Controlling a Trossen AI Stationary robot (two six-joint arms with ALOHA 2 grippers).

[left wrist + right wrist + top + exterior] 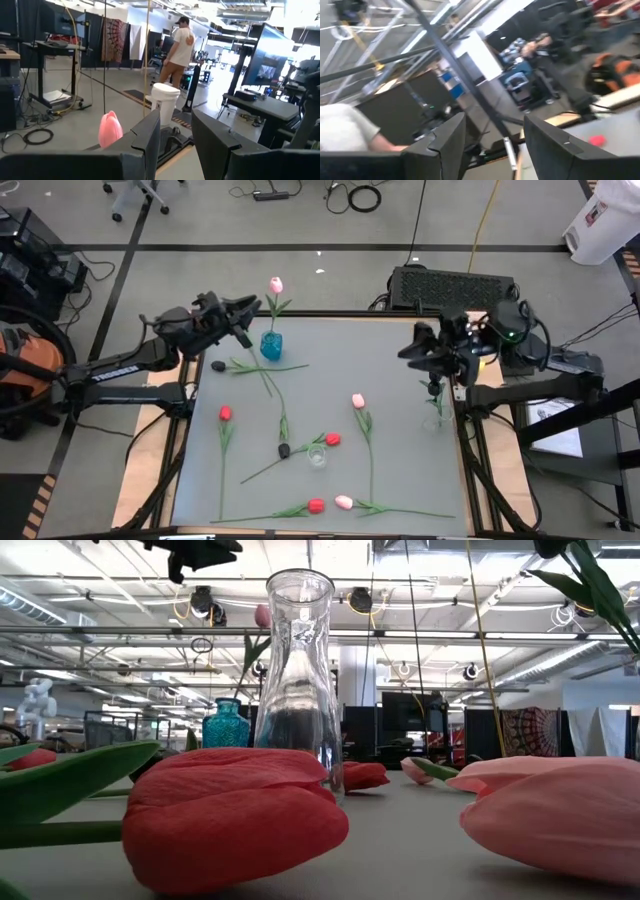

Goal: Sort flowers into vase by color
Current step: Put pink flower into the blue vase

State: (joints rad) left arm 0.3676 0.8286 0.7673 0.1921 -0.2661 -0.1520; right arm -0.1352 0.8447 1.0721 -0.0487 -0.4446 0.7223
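sorting barely begun, both my grippers raised at the back of the table

the table (400, 480) holds most of the flowers, loose and flat, because only two are placed. my left gripper (176, 135) hovers beside the blue vase (270, 345), narrowly parted and empty, i judge just clear of the pink tulip (276, 285) standing in it. my right gripper (495, 140) hangs over the right edge, jaws apart, a thin dark line, perhaps a stem, crossing the gap. the clear vase (300, 670) stands empty mid-table among red tulips (226, 413) and a black tulip (284, 450).
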